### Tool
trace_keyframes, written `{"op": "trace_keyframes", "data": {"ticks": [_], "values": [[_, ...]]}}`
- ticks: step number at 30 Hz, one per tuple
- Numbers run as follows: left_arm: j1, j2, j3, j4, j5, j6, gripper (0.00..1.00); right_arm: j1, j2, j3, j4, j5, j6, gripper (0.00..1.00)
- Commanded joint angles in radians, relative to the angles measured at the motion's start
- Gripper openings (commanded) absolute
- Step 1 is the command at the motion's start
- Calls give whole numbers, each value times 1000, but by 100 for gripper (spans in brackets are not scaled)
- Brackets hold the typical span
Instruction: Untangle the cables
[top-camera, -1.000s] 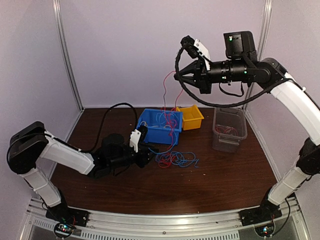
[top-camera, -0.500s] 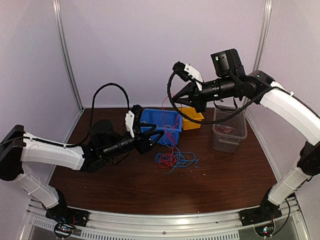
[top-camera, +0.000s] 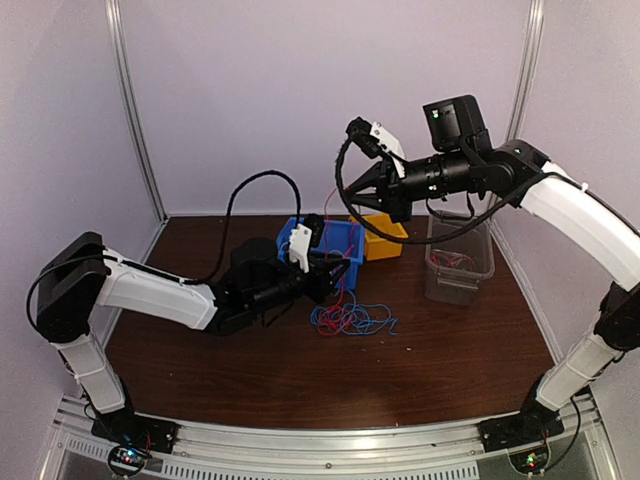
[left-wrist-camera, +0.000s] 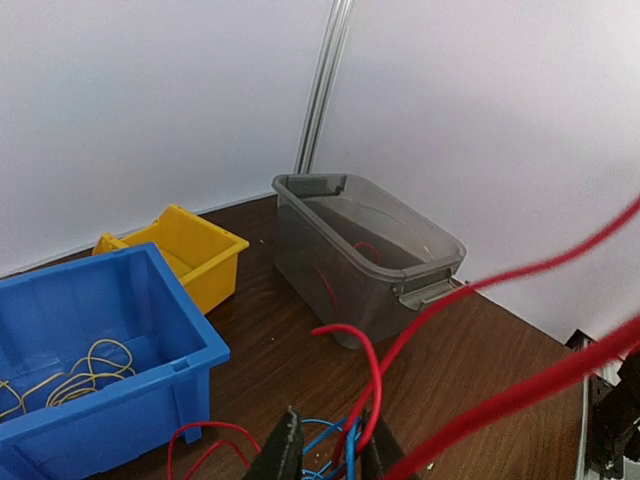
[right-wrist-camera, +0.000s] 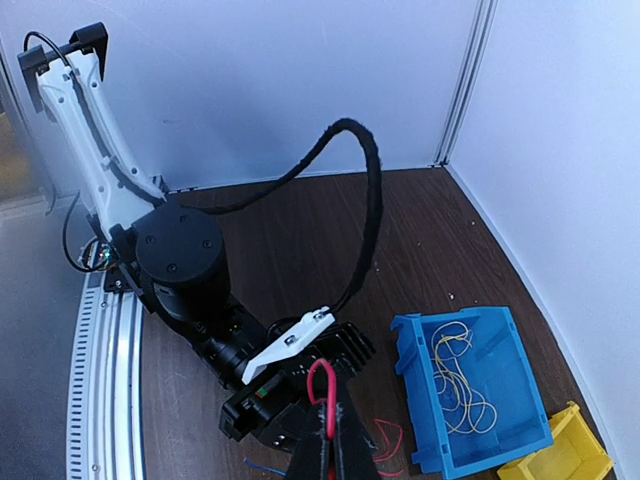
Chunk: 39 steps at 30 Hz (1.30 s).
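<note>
The cables (top-camera: 348, 318) lie as a knot of thin red and blue strands on the brown table in front of the blue bin (top-camera: 352, 240). My left gripper (top-camera: 328, 278) is well above that knot. In the left wrist view its fingers (left-wrist-camera: 283, 452) stand a little apart, with red and blue strands (left-wrist-camera: 345, 450) running up between them. My right gripper (top-camera: 352, 205) hangs high above the bin, shut on a red cable (right-wrist-camera: 321, 385) that loops over its tips (right-wrist-camera: 328, 440) and trails down to the knot. Yellow cables (right-wrist-camera: 460, 375) lie in the blue bin.
A small yellow bin (top-camera: 385, 235) stands to the right of the blue one. A clear grey tub (top-camera: 460, 260) at the right holds a red strand (left-wrist-camera: 362, 250). White walls close off the back and sides. The left arm's thick black cable (top-camera: 255, 185) arches above the table.
The left arm swung right and forward above the knot by the blue bin; its jaws widened, then narrowed around strands. The right arm came down with the red cable.
</note>
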<state>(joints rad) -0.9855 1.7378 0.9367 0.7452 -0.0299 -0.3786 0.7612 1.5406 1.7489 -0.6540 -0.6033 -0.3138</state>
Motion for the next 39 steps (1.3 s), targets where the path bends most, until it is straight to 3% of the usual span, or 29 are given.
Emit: {"op": "trace_keyframes", "data": {"ticks": [1, 10, 18, 23, 30, 39], "values": [[-2, 22, -60, 117, 61, -20, 19, -17, -37, 96, 15, 9, 4, 0], [-2, 10, -236, 176, 85, -65, 17, -82, -16, 300, -18, -19, 19, 0], [-2, 17, -275, 121, 70, -78, 13, -107, -12, 374, -1, -33, 30, 0], [0, 30, -272, 74, 47, -81, 12, -127, -12, 397, 10, -54, 47, 0], [1, 75, -178, -26, 70, -69, 11, -206, 73, 627, 62, -31, 63, 0], [1, 73, -182, -38, 71, -82, 11, -255, 43, 563, 114, -88, 103, 0]]}}
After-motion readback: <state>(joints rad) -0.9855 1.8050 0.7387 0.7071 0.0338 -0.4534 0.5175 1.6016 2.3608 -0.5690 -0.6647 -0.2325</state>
